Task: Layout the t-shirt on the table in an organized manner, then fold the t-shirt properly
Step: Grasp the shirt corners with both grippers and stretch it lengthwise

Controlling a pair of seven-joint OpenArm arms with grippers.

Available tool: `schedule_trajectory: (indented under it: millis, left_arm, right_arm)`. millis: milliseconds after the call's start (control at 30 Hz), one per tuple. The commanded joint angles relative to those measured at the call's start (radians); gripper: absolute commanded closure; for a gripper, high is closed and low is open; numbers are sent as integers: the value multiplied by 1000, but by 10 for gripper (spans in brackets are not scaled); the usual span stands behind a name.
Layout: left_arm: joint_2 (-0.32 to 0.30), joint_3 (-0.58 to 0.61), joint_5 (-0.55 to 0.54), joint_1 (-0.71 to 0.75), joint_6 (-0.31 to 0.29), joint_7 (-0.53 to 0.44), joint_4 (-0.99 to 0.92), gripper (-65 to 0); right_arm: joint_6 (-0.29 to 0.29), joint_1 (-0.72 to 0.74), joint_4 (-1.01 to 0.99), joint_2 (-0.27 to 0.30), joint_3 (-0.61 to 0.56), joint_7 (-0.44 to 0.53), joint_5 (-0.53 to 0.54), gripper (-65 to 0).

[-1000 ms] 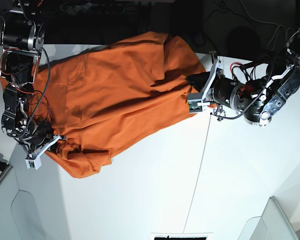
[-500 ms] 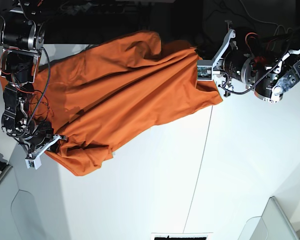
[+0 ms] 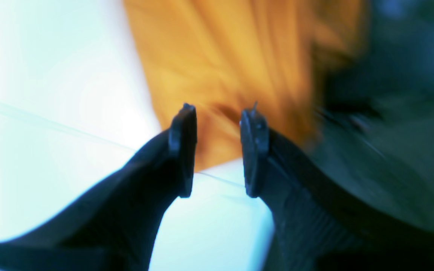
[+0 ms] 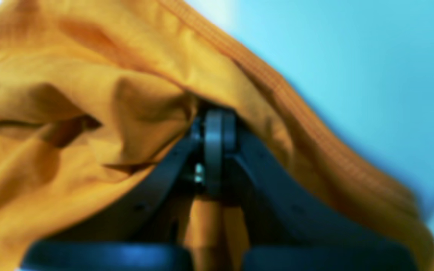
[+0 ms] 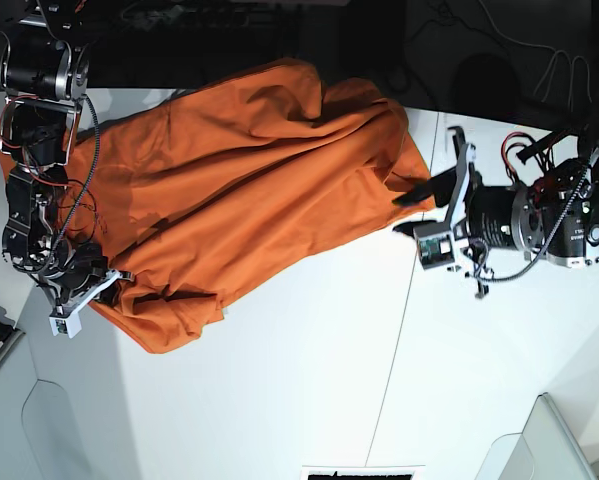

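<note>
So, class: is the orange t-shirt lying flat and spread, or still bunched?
Bunched. The t-shirt lies in long creases across the table, its lower corner crumpled where the right gripper pinches it.

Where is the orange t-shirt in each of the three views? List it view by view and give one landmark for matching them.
Base: the t-shirt spreads across the upper left of the table.
Left wrist: blurred, top centre, beyond the open left gripper.
Right wrist: fills the left and centre, pinched in the shut right gripper.
Shared landmark: the white table beside the cloth.
</note>
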Motion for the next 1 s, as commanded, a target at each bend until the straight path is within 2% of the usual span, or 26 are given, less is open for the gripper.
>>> schedule_trajectory:
  millis: [0,67,167,233,367,533,667,800,967]
  left_arm:
    - [22,-38,-8,-14,16,-48,0,-205]
    - [79,-66,12,-12,31,-89,-46,-152]
    - [161,-65,19,-3,31,-81,-167,-68]
    - [209,-66,20,10,26,-75,-259,-34]
    - [283,-66,60,16,23,-76,-431,-28]
    - [322,-66,103,15,-5,-91,-625,-28]
    - [364,-66,218,-6,-5,-133,-768,-28]
    - [401,-66,253,-92,63,-140,-912,-28]
    - [406,-66,289,-219,84,-154,-1010,-28]
  right_arm:
    - [33,20,8,8,2,-11,24,0]
    - [41,20,8,-4,2,-24,42,0]
    - [41,20,8,-19,2,-39,41,0]
    - [40,21,8,-19,2,-39,41,0]
    - [41,26,8,-19,2,-33,42,0]
    - [40,25,8,-19,2,-34,41,0]
    - [40,25,12,-16,2,-35,42,0]
    - [40,21,84,-17,16,-82,69,0]
    - [41,24,266,-17,37,-154,185,0]
